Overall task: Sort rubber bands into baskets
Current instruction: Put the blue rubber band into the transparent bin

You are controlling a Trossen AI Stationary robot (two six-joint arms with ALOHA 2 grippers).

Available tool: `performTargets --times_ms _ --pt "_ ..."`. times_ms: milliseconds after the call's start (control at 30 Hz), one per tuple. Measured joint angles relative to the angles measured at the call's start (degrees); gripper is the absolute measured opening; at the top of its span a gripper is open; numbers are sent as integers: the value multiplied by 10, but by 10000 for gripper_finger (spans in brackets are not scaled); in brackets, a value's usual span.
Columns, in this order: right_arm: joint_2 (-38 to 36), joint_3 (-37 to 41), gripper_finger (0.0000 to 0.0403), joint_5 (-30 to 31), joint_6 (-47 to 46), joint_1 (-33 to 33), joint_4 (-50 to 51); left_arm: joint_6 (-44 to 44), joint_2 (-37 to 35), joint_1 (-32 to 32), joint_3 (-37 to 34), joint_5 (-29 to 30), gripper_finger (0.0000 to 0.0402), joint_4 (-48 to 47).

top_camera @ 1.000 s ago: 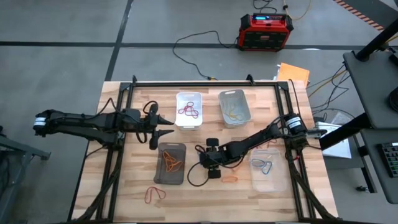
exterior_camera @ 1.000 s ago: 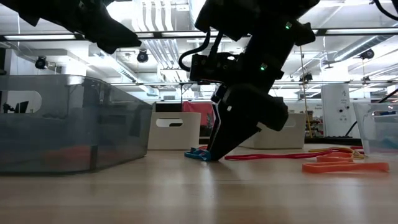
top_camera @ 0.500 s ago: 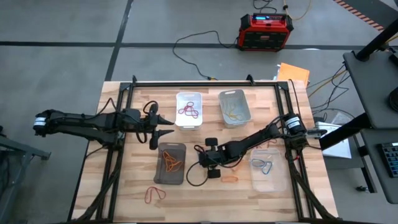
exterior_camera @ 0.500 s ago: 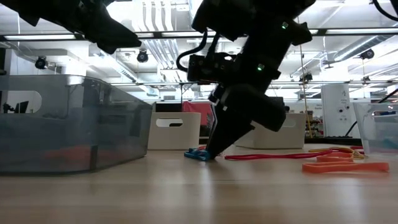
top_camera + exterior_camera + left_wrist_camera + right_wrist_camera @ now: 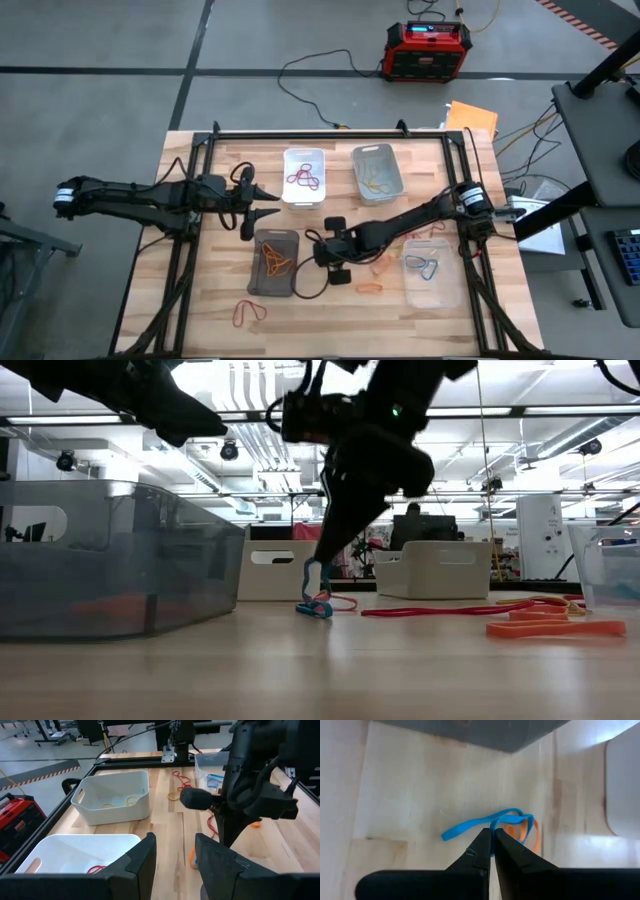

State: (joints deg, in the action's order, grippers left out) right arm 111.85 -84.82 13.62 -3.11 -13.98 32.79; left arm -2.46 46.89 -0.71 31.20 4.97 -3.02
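Note:
My right gripper (image 5: 319,257) is shut on a blue rubber band (image 5: 313,586) just right of the dark smoky basket (image 5: 275,262), low over the table's middle. A thin orange band (image 5: 532,831) lies tangled with the blue one. The white basket (image 5: 304,176) with red bands and the light grey basket (image 5: 376,172) with yellowish bands stand at the far side. The clear basket (image 5: 432,270) with blue bands stands at the near right. My left gripper (image 5: 175,860) waits open in the air left of the white basket, holding nothing. My right gripper pinches a loop of the blue band (image 5: 493,827) between its two fingertips (image 5: 481,851). The fingers come from above, slanting down. The held part is raised, and the band's lower end (image 5: 312,610) rests on the table beside the orange band.
Loose bands lie on the wood: a red one (image 5: 250,313) near the front edge, an orange one (image 5: 370,288) and a long red one (image 5: 440,610) to the right of my right gripper. A black cable (image 5: 303,288) curls beside the dark basket. A red-black box (image 5: 427,50) sits on the floor beyond.
My right gripper has taken hold of the blue band, risen off the table and gone a little toward the table's left edge. The band's held part has come up with it. Its lower end has stayed on the wood.

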Motion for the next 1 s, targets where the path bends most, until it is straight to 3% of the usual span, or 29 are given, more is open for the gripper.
performTargets --times_ms 700,1000 --pt "-27 -101 9 -3 -8 -5 217 0 0 0 0 0 121 -1" --pt "-81 -138 9 -162 -110 -17 323 2 0 0 0 0 121 3"
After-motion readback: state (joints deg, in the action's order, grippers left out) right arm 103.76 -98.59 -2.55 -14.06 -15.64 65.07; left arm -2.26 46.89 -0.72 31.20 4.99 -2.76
